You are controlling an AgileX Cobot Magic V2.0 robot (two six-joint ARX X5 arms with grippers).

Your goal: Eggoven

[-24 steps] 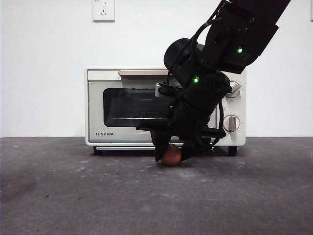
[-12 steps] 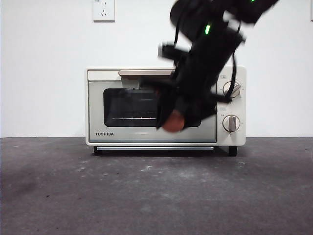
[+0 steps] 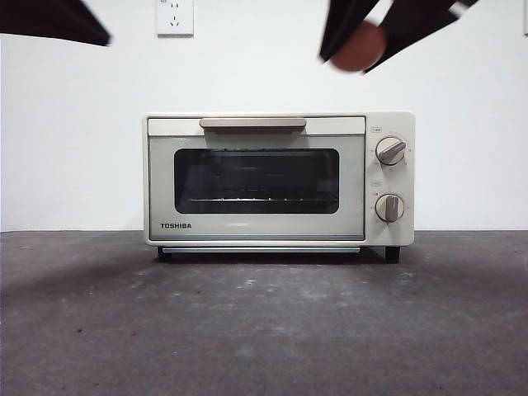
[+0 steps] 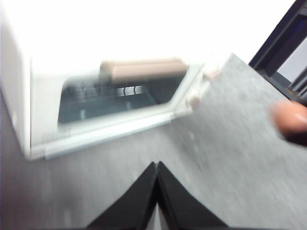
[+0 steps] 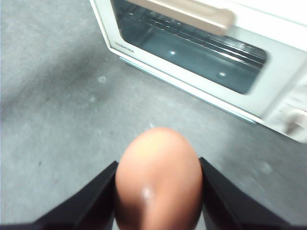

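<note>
The cream TOSHIBA toaster oven (image 3: 280,179) stands at the back of the table, its dark glass door closed. My right gripper (image 3: 360,41) is high above the oven's right part and is shut on the reddish-brown egg (image 3: 358,46). The right wrist view shows the egg (image 5: 159,180) clamped between the gripper's (image 5: 158,191) two jaws, with the oven (image 5: 201,57) below. My left gripper (image 4: 157,170) is shut and empty, in front of the oven (image 4: 105,103). In the front view it shows as a black tip (image 3: 54,21) at the top left corner. The egg (image 4: 289,117) also shows blurred in the left wrist view.
The oven has a tan handle (image 3: 252,123) along the door's top and two round knobs (image 3: 390,150) (image 3: 388,207) on its right side. A wall socket (image 3: 174,16) is on the white wall behind. The dark grey tabletop (image 3: 264,322) stretches in front of the oven.
My right gripper has lifted the egg from the table in front of the oven, up past the door to well above the oven. The left arm's tip has come into view at the top left.
</note>
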